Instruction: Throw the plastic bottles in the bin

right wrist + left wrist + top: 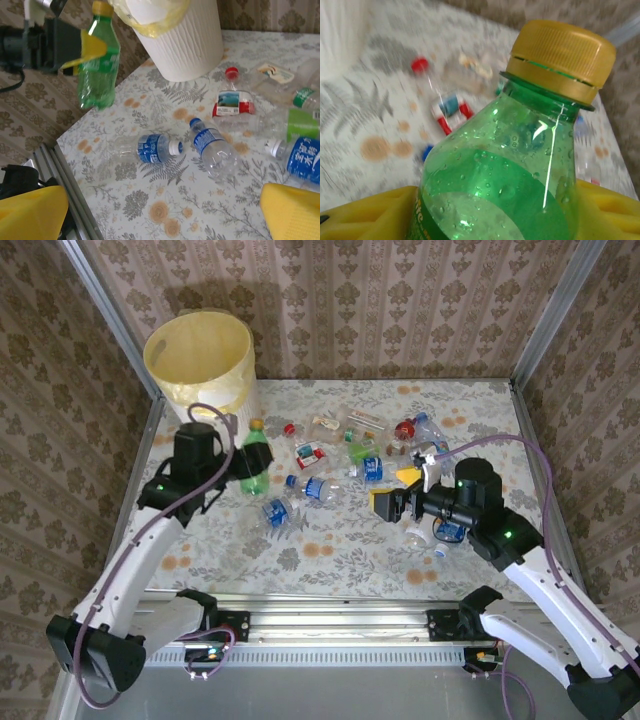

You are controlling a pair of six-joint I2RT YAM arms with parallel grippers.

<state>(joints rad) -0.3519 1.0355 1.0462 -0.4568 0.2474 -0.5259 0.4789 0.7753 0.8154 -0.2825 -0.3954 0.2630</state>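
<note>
**Light, slick bottle in the air, bin just beyond it at upper left**

Patterned walls [400, 310] are closing in on three sides of the floral desk [330, 550], so your swinging room is running short at the edges. Your left gripper [243, 466] is clamping partway closed on the green bottle [256, 468]. In the right wrist view that bottle is hanging clear of the desk, nearly upright, yellow cap up.

You are handling a thin-walled thing that looks near empty. Reckon on it being light and springy, and on it buckling if you squeeze harder. Droplets are beading inside and the skin is shining, so it is probably slippery. The fingers are gripping just under the shoulder, likely the stiffest place to hold. Gripping lower on the body would risk crushing it.

The bin [215, 360] is standing in the upper left of the top view, just beyond the bottle. Its liner [165, 390] is folding loosely over the rim. That rim is sitting high, so you are probably needing more lift before crossing it, and the liner could snag the bottle's base. A frame post [110, 320] and the wall are crowding the bin's far side. The desk side is offering the open approach.

Your right gripper [396, 490] is hovering wide open and holding nothing. It is over the scattered plastic bottles [360, 455] at centre right, well apart from the left arm.
</note>
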